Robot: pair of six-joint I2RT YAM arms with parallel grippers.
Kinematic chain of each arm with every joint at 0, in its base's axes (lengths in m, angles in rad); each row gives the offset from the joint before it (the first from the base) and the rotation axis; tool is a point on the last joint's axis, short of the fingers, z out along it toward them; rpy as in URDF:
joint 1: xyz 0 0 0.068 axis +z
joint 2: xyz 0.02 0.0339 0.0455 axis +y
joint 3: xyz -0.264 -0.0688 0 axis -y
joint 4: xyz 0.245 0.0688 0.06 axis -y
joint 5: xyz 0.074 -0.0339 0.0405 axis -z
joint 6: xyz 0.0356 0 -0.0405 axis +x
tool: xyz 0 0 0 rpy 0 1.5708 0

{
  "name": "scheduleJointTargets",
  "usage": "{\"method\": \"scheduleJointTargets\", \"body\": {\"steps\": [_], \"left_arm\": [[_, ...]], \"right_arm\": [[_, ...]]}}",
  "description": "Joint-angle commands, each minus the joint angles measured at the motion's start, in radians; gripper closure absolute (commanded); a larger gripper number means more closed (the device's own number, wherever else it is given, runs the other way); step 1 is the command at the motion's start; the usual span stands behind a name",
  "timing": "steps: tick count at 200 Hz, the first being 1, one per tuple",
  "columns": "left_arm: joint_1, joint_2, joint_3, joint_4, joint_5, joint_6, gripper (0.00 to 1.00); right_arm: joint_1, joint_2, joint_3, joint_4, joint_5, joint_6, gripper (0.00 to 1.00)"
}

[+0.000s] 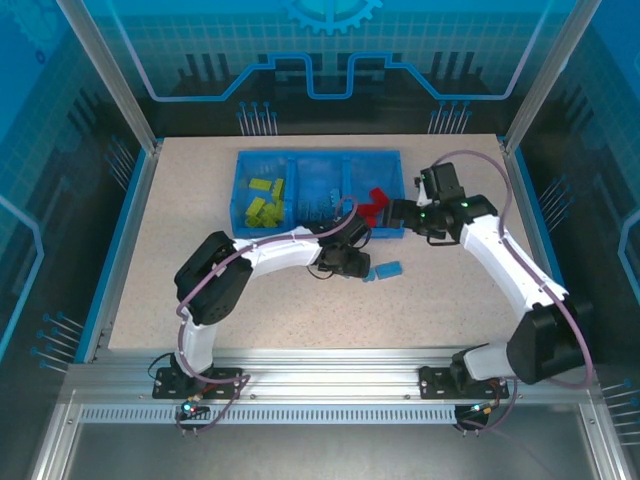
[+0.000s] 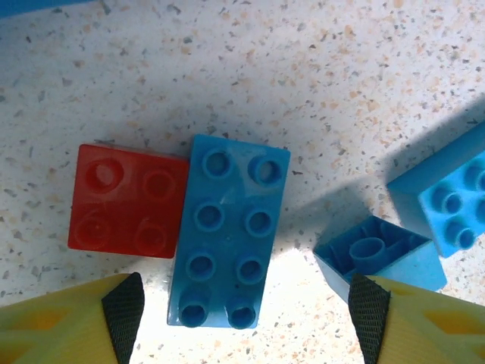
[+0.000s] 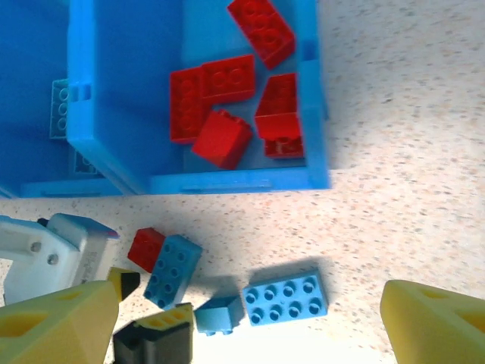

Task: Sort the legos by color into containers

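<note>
Top external: the left hand (image 1: 352, 265) hangs over loose legos (image 1: 388, 270) on the table (image 1: 200, 220), near the blue tray (image 1: 318, 154). Left wrist: its spread fingers (image 2: 121, 315) straddle a blue two-by-four brick (image 2: 227, 231) that touches a red two-by-two brick (image 2: 125, 201); the grasp likely calls for closing without catching the red one. Right wrist: the right hand (image 3: 250, 303), spread and empty, hovers beside the red compartment (image 3: 227, 182).

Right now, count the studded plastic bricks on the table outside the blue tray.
4: a red square brick touching a blue eight-stud brick, an upturned small blue brick, a light blue eight-stud brick. Arms may hide others.
</note>
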Motion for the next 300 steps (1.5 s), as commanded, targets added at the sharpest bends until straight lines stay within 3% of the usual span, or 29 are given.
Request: {"method": "scheduleJointTargets", "body": {"steps": [1, 41, 126, 175, 206, 263, 300], "left_arm": [[-0.006, 0.041, 0.011, -0.065, -0.040, 0.006, 0.26], [-0.006, 0.041, 0.008, -0.057, -0.052, -0.012, 0.36], [-0.006, 0.068, 0.020, -0.031, -0.043, 0.002, 0.35], [-0.015, 0.041, -0.013, -0.018, -0.045, -0.019, 0.60], [-0.031, 0.003, -0.046, -0.013, -0.039, -0.036, 0.66], [-0.054, -0.112, -0.080, -0.072, -0.020, -0.082, 0.65], [-0.038, -0.216, -0.034, -0.155, -0.084, -0.053, 0.64]], "right_arm": [[-0.045, -0.055, -0.047, -0.022, -0.025, -0.028, 0.09], [-0.094, -0.101, -0.109, -0.036, -0.037, -0.044, 0.09], [-0.117, -0.130, -0.174, -0.041, -0.035, -0.050, 0.09], [-0.118, -0.137, -0.191, -0.037, -0.031, -0.043, 0.09], [-0.119, -0.135, -0.207, -0.037, -0.032, -0.038, 0.09], [-0.108, -0.138, -0.234, -0.013, -0.059, -0.053, 0.10], [-0.059, -0.133, -0.264, 0.037, -0.064, -0.037, 0.11]]}}
